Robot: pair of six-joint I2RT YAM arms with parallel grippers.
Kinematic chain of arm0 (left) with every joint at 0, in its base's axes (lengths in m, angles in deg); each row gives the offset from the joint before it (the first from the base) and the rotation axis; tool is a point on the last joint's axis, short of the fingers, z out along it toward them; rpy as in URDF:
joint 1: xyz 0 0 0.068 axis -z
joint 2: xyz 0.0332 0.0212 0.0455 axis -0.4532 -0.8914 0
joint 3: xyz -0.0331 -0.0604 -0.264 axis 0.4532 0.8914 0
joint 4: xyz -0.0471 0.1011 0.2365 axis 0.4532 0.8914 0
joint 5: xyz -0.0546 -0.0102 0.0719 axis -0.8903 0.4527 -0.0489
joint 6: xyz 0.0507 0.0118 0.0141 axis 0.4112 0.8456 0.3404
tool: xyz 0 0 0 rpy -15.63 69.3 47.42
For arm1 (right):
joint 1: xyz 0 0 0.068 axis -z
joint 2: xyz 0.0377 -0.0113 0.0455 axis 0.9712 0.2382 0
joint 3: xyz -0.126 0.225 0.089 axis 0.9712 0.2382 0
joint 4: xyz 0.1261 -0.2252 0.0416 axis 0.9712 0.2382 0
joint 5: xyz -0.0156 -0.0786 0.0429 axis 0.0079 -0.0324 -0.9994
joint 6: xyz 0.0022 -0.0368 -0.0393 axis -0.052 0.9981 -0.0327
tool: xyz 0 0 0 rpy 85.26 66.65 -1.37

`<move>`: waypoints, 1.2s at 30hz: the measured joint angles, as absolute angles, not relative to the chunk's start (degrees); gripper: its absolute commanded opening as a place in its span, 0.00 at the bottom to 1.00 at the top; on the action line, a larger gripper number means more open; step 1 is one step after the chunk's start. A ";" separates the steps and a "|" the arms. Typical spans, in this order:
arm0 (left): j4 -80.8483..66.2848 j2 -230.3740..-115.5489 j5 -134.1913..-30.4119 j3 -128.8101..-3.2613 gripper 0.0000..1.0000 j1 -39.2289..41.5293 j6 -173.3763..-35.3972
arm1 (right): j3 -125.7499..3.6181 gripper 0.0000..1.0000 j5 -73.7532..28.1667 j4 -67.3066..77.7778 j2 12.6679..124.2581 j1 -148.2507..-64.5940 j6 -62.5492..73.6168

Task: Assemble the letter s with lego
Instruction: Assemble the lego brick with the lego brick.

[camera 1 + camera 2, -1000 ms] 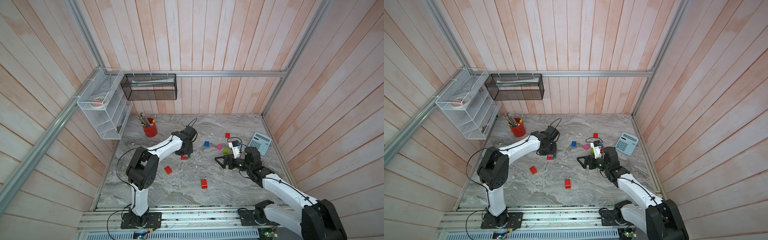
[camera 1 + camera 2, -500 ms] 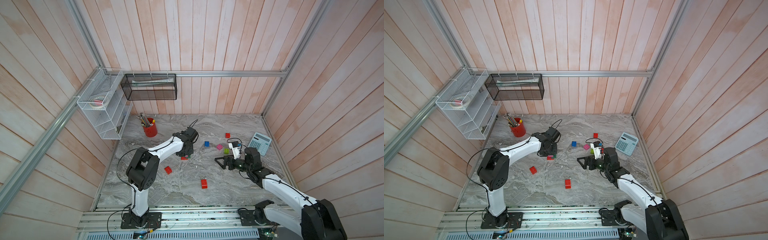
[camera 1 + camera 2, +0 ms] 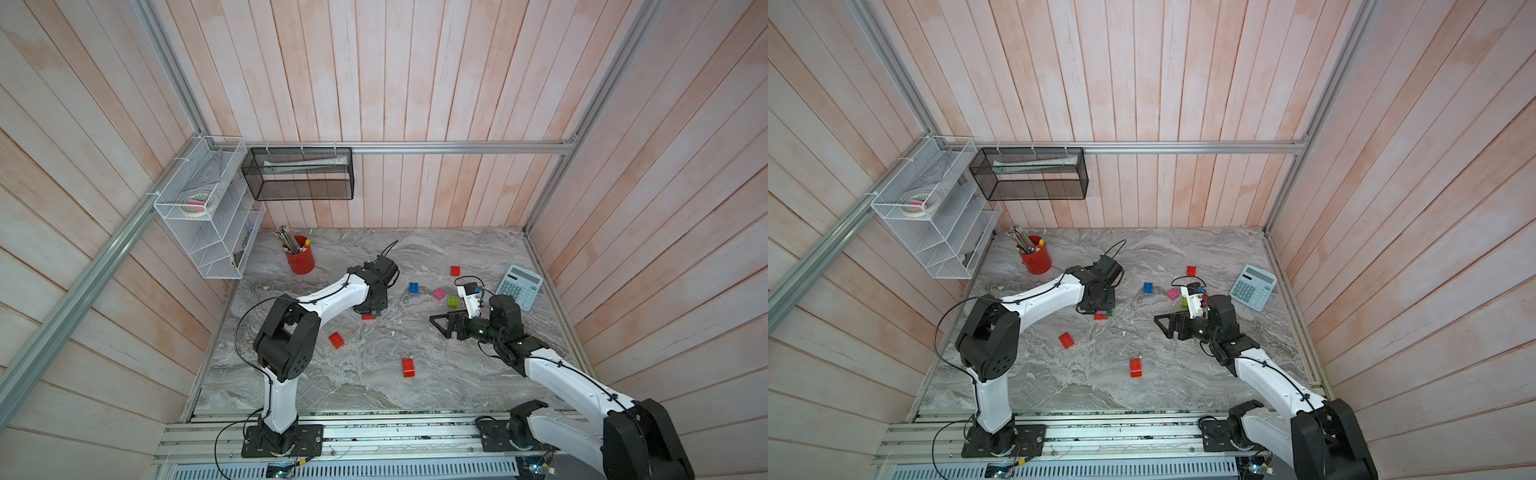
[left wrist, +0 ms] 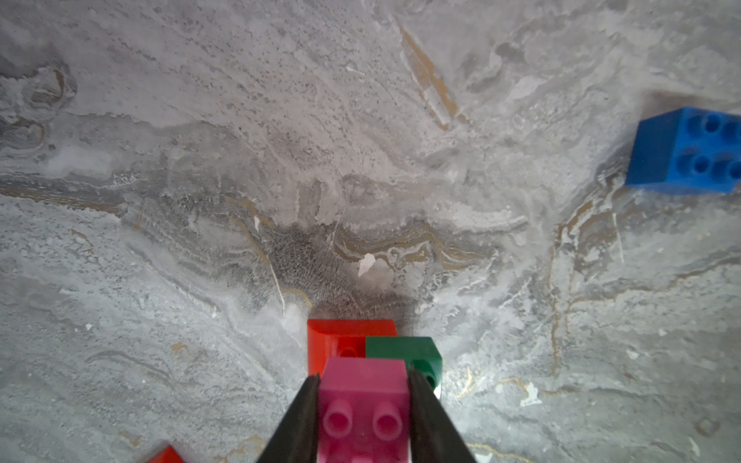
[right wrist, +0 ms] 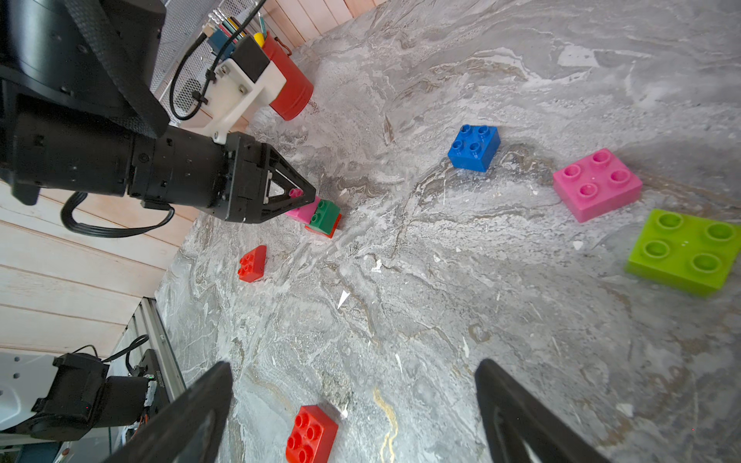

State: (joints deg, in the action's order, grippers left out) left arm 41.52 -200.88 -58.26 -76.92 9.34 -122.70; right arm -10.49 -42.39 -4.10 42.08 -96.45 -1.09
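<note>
A red cup (image 3: 300, 259) full of pencils stands on the marble tabletop (image 3: 436, 249). Well to the right of the cup lies a pale calculator (image 3: 520, 286). Above the cup hang a white wire rack (image 3: 208, 216) and a black mesh basket (image 3: 299, 174).

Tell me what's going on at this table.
The left tool is closed on a pink brick, holding it right beside a dark green brick that sits on a red brick, apparently the start of the lego S. The right tool hangs open and empty above the marble table. A blue brick, a second pink brick, a lime brick and three more red bricks lie loose, not yet used.
</note>
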 measured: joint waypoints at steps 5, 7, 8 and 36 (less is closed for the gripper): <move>42.77 -201.58 -58.24 -77.38 0.45 9.45 -122.32 | -10.53 0.96 -42.39 -4.01 42.08 -96.45 -1.07; 43.33 -201.63 -58.19 -77.48 0.46 9.45 -122.08 | -10.57 0.96 -42.41 -3.92 42.08 -96.45 -1.07; 43.66 -201.63 -58.19 -77.57 0.47 9.45 -122.06 | -10.60 0.96 -42.41 -3.79 42.08 -96.45 -1.05; 44.54 -189.32 -63.90 -77.86 1.00 5.28 -110.15 | -16.67 0.94 -38.83 1.67 44.94 -100.78 0.00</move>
